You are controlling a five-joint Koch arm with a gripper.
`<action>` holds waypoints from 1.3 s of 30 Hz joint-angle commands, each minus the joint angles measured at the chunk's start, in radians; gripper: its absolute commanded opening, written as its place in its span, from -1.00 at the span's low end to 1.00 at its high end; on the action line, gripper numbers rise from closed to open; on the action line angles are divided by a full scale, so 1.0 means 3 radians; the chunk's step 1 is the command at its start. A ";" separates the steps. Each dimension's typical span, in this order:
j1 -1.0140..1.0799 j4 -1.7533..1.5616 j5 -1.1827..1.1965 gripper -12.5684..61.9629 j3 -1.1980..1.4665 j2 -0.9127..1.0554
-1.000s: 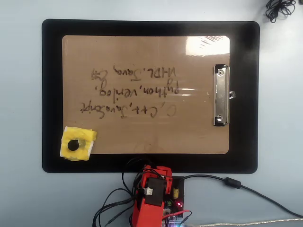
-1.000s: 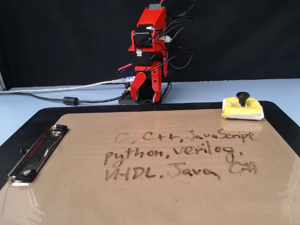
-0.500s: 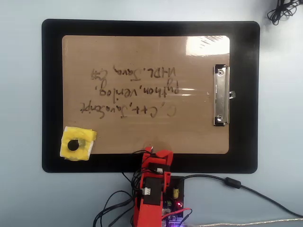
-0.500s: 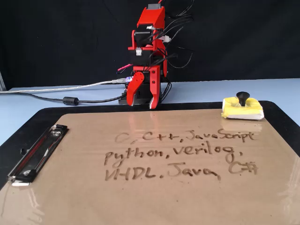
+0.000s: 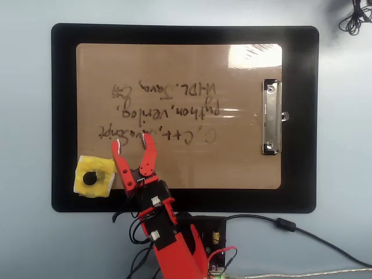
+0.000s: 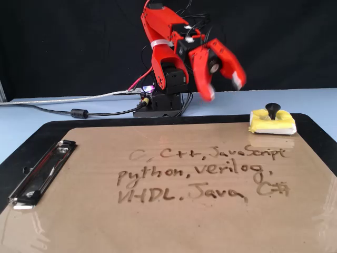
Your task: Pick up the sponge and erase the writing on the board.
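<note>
The red arm rises from its base at the bottom centre of the overhead view and leans toward the upper left of that frame. Its gripper (image 5: 132, 143) is at the lower left of centre, jaws spread wide in a V, white-tipped ends pointing toward the top of the frame. In the fixed view the arm stands at upper centre, folded forward, with the gripper (image 6: 225, 88) reaching to the right and downward, held in the air, slightly blurred, its two fingers clearly parted with nothing between them.
</note>
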 commanded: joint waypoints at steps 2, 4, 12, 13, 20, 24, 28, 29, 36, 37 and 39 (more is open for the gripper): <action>-0.0072 -0.0312 -0.0092 0.21 -0.0343 -0.0128; -0.0378 -0.0266 -0.0087 0.24 -0.0445 -0.0148; -0.1033 -0.0281 -0.0072 0.22 -0.0721 -0.0598; -0.1038 -0.0297 -0.0046 0.21 -0.0716 -0.0685; -0.1227 -0.1053 0.0598 0.10 -0.0542 -0.1064; -0.1294 -0.1560 0.0793 0.10 -0.0399 -0.1335; -0.1442 -0.1698 0.1043 0.10 -0.0189 -0.1411; -0.1457 -0.1698 0.1120 0.10 -0.0133 -0.1411; -0.1708 -0.1723 0.1294 0.10 0.0194 -0.1365; -0.1713 -0.1749 0.1314 0.10 0.0205 -0.1386; -0.1718 -0.1836 0.1355 0.10 0.0230 -0.1406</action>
